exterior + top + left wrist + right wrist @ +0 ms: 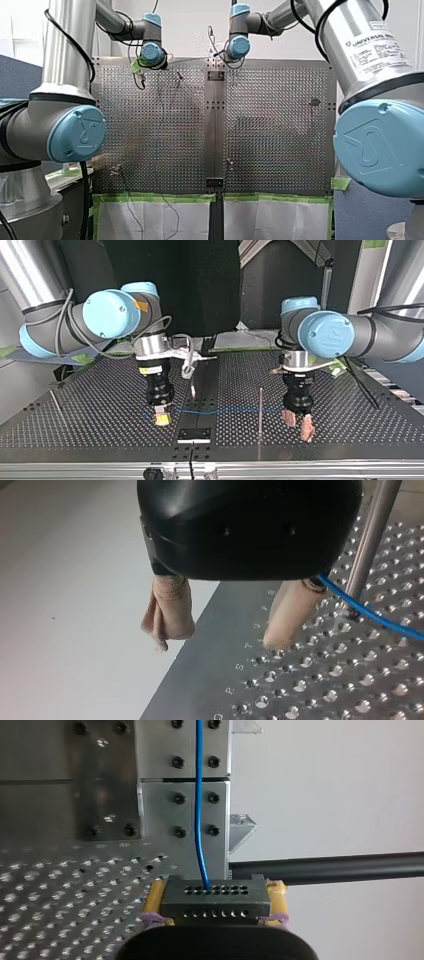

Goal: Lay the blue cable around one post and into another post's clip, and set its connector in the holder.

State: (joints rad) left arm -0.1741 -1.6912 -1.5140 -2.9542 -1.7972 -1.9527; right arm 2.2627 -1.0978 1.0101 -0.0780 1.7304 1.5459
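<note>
Thin blue cable [220, 410] is running beside the slim steel post [260, 400]; right fingers [154, 899] clamping its black connector [215, 901], left fingers [172, 607] gaping empty; wrapping probably next.

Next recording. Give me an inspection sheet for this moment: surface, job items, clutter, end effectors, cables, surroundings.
Surface: perforated metal table, with a plain strip down its middle.
Job's things: blue cable runs level between the two end effectors and passes the base of a thin upright post. Its black connector is off the table. Clip and holder: cannot tell.
Clutter: nothing seen.
End effectors: right end effector is shut on the connector, between yellow pads. Left end effector is open, with beige pads, and the blue cable lies beside one finger.
Cables: arm cables loop along the arms.
Surroundings: green tape along the table edge in the front view.
</note>
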